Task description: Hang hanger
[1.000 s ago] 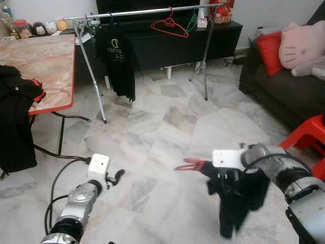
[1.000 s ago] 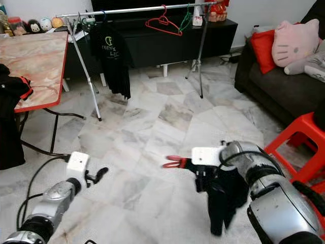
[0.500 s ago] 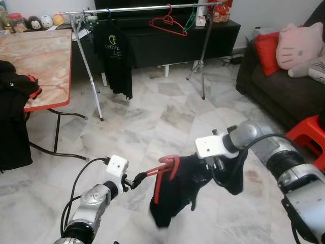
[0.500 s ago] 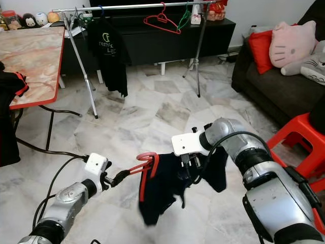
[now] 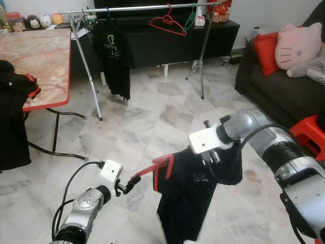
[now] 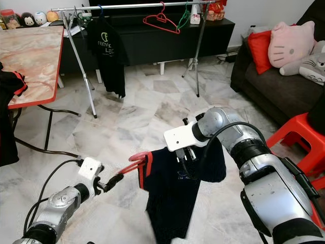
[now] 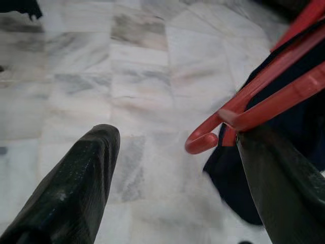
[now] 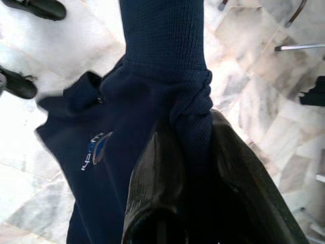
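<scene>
Both grippers work: right gripper (image 6: 184,152) jaws clench dark shirt (image 6: 172,193), left gripper (image 5: 133,181) jaws spread beside red hanger (image 5: 161,162).

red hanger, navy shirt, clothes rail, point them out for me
red hanger (image 5: 161,163), left eye view, on its shoulder bend.
navy shirt (image 5: 187,201), left eye view, on the hanging body.
clothes rail (image 5: 137,8), left eye view, on the top bar.

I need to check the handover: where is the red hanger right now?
In the left eye view, the red hanger is low and centre, between the left gripper at its hook and the dark shirt pinched by the right gripper.
</scene>
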